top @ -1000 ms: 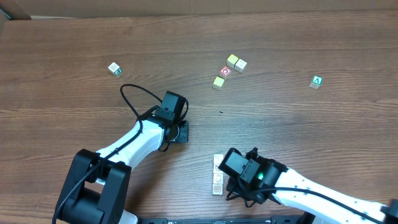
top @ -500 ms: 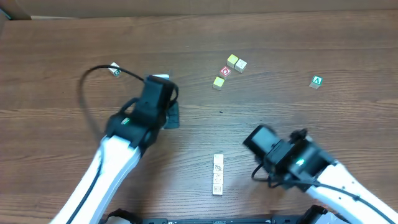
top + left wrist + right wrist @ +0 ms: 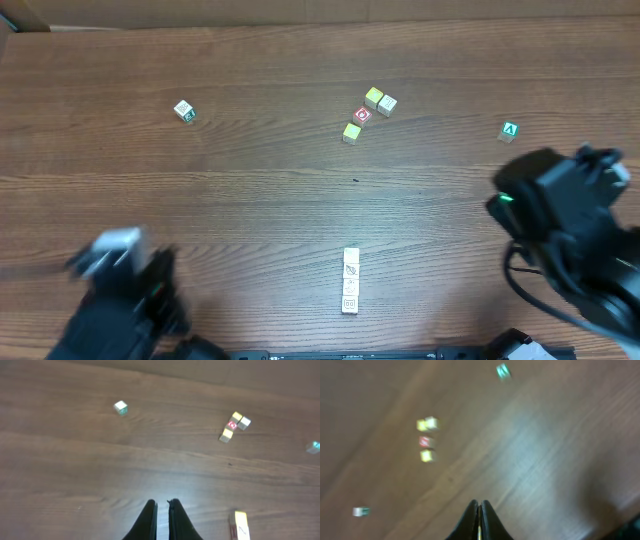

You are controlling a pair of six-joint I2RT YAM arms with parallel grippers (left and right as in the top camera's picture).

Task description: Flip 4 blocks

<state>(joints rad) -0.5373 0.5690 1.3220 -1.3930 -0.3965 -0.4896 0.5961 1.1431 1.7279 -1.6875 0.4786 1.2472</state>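
Observation:
The blocks (image 3: 350, 281) lie in a short straight row, pale wood, near the table's front middle. The left wrist view catches only the row's top end (image 3: 240, 525), at its lower right, showing a yellow face. My left gripper (image 3: 161, 503) is shut with nothing in it and hangs high above bare table, left of the row. My right gripper (image 3: 478, 504) is shut and empty too, high over the right side. From overhead both arms are blurred, the left arm (image 3: 120, 300) at the lower left and the right arm (image 3: 560, 210) at the right edge.
A green-edged cube (image 3: 184, 111) sits at the far left. A red-faced cube with yellow and tan neighbours (image 3: 362, 115) forms a cluster at the far middle. A green "A" cube (image 3: 510, 131) is at the far right.
Both arms have swung away from the table's middle, the left back to the lower left corner, the right up to the right edge. The row of blocks has not moved.

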